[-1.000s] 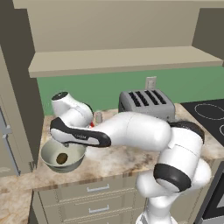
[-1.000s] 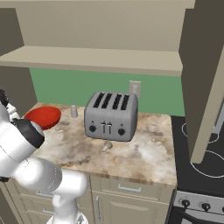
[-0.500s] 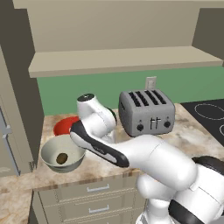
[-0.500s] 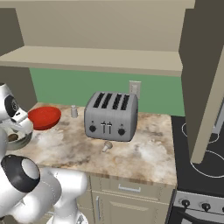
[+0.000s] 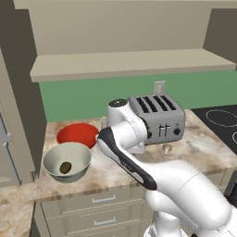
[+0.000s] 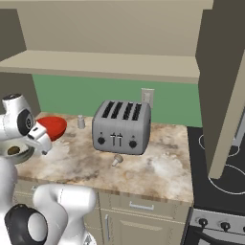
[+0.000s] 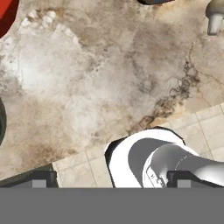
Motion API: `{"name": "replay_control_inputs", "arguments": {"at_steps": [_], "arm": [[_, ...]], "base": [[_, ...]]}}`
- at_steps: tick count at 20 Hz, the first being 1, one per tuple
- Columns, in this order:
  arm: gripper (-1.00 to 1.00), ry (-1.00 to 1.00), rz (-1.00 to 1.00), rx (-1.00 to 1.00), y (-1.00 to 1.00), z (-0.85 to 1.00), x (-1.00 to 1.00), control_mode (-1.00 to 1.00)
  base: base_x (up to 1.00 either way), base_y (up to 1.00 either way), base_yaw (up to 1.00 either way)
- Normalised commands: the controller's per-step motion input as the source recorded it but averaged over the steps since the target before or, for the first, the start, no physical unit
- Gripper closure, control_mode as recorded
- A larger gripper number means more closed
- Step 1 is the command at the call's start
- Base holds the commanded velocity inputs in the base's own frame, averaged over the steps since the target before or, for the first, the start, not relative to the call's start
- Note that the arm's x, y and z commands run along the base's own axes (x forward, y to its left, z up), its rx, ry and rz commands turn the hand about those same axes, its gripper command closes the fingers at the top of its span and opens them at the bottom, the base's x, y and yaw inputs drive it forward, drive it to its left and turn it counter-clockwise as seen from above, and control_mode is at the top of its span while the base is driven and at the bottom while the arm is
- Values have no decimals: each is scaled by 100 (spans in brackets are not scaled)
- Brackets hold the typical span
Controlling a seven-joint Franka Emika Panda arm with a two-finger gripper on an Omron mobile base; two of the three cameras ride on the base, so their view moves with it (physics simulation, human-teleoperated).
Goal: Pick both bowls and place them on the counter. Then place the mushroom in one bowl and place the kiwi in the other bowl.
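arm folded up above the counter [image 5: 194, 143] front edge, gripper [image 7: 109, 178] pointing straight down, jaws wide, holding nothing

Kiwi [image 5: 65, 166] in grey bowl [image 5: 67, 161] (mushroom [image 5: 166, 148] beside toaster [image 5: 156, 119]).

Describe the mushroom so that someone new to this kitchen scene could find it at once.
Start at the grey four-slot toaster on the mottled stone counter. Just in front of its front face, on bare stone, lies the mushroom: tiny, pale grey-white, with a rounded cap and short stem. The small grey shaker stands back by the green wall.
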Motion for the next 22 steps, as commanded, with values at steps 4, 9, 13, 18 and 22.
{"name": "replay_control_inputs", "arguments": {"at_steps": [4, 9, 13, 18, 22], "arm": [[-100, 0, 0, 0, -66, 9, -4, -100], [-100, 0, 0, 0, -67, 6, -4, -100], [-100, 0, 0, 0, -70, 1, -1, -100], [-100, 0, 2, 0, -68, 0, 0, -100], [-100, 0, 3, 0, -61, 0, 0, -100]], "base": [[0, 0, 0], [0, 0, 0], [0, 0, 0], [0, 0, 0], [0, 0, 0]]}}
